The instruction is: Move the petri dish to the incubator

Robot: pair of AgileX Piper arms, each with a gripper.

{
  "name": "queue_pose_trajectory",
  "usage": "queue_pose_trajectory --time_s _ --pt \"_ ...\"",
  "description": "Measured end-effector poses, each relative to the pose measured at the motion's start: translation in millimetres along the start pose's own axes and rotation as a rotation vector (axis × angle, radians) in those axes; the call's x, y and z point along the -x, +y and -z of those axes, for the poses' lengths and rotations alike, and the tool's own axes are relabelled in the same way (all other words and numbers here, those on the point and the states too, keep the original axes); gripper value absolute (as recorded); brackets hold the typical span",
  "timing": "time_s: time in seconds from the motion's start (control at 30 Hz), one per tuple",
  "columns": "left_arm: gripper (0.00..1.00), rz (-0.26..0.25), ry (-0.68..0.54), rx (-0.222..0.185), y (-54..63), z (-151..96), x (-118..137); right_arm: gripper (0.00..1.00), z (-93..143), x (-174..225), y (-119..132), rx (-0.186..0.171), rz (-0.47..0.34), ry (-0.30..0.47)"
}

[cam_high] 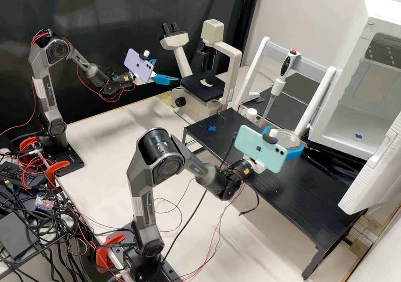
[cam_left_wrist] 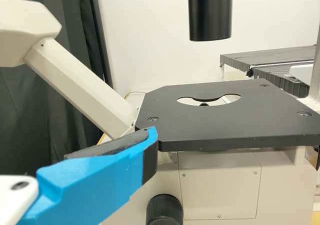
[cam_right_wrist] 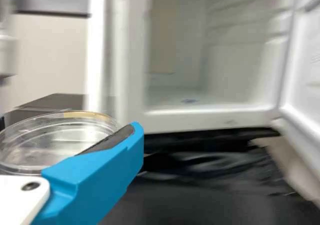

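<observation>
White table [cam_high: 96, 148] under both my arms. Incubator [cam_high: 361, 39] at the far right of the high view, its door [cam_high: 371, 169] swung wide; the bare interior wall and floor can be seen through the opening. Black stand [cam_high: 288, 190] on the table, in front of the incubator. Microscope [cam_high: 234, 64] beyond the table's far end, beside the stand, with its black stage [cam_left_wrist: 215, 120] level below a dark cylinder [cam_left_wrist: 210, 15]. White and grey rack [cam_high: 263, 56] behind the stand, between microscope and incubator; pipette [cam_high: 286, 62] hanging on it, tip down.

My left gripper [cam_high: 166, 71] is raised near the microscope, pointing toward the stage. Hand state, left: released, fingers spread, nothing between them. In the left wrist view one blue finger [cam_left_wrist: 100, 180] overlaps the near edge of the stage; I cannot tell whether it touches.

My right gripper [cam_high: 287, 138] is raised above the stand, short of the incubator's opening. Hand state, right: grasping the dish [cam_right_wrist: 55, 147] by its rim, one finger at either side. The dish is clear, round and roughly level, outside the incubator.

Small bottle [cam_high: 251, 114], white-capped, near the pipette tip. Two blue crosses: one [cam_high: 212, 128] on the stand, the other [cam_high: 358, 136] on the incubator floor.
</observation>
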Motion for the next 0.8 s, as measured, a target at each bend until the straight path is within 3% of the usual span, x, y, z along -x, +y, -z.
queue_pose_trajectory --time_s 0.23,0.47,0.7,0.8 --pt "1.0 0.0 0.0 0.0 0.0 0.0 0.0 0.0 -19.9 -43.5 45.0 -0.006 -0.073 -0.091" --pt "1.0 0.0 0.0 0.0 0.0 0.0 0.0 0.0 -23.8 -86.2 78.0 -0.011 -0.119 -0.122" --pt "1.0 0.0 0.0 0.0 0.0 0.0 0.0 0.0 -27.6 -134.6 96.5 -0.034 -0.129 -0.16" --pt "1.0 0.0 0.0 0.0 0.0 0.0 0.0 0.0 -26.5 -157.9 92.6 -0.033 -0.106 -0.175"
